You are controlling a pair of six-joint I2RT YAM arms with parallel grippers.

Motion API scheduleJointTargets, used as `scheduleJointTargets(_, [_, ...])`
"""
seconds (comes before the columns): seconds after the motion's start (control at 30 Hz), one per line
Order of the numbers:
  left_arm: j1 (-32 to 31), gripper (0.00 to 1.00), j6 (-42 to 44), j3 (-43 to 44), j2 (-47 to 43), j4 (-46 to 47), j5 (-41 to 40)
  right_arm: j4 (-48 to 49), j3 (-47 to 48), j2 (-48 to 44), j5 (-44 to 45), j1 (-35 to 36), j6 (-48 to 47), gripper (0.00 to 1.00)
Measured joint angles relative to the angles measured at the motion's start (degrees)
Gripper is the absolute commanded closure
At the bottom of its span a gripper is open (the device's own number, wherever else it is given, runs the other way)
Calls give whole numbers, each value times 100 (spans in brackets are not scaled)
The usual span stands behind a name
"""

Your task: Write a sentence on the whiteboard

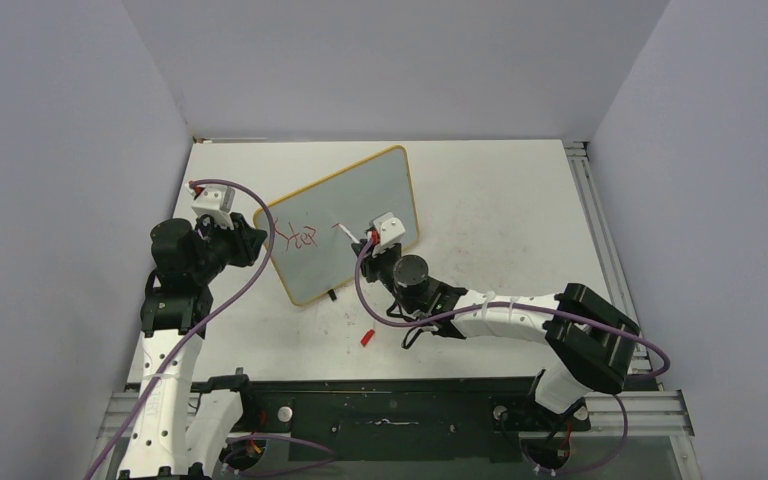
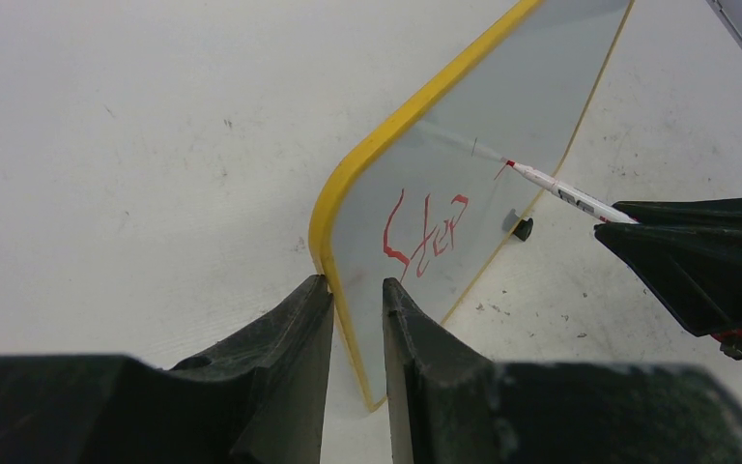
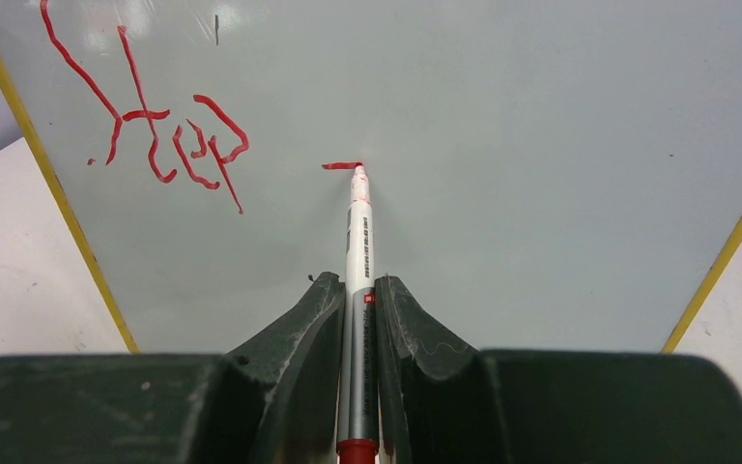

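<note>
The board point(image 1: 360, 195) stands on the bench point(image 1: 520, 210) just off centre toward 10 o'clock, propped on its feet and leaning back. Its 9 o'clock edge is grasped on the yellow frame by the left fingers point(image 2: 280, 367). The right fingers point(image 3: 299, 338) are clenched on the barrel of the marker point(image 3: 358, 242). The marker tip touches the face at the end of a short red stroke point(image 3: 343, 165). Of the sentence point(image 3: 169, 145), only "Step" is written, at 9 o'clock from the tip. A small red piece point(image 1: 367, 338), probably the cap, lies on the bench at 6 o'clock from the board.

The board is judged light, stiff and smooth-faced. On such small feet it is likely to slide or tip under tip pressure, so it is best held at the frame. The face should not be touched, since wet ink would smear. The marker barrel is slim and slick, so a mid-barrel grip and light pressure are advised.
</note>
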Motion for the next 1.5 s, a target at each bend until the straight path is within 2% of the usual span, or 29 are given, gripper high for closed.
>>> scheduleJointTargets(1.0, [0,76,0,-2,-2,-2,-2,44,380,7,0,79,-328,95])
scheduleJointTargets(1.5, [0,76,0,-2,-4,-4,-2,-13,87,24,46,151,-96,95])
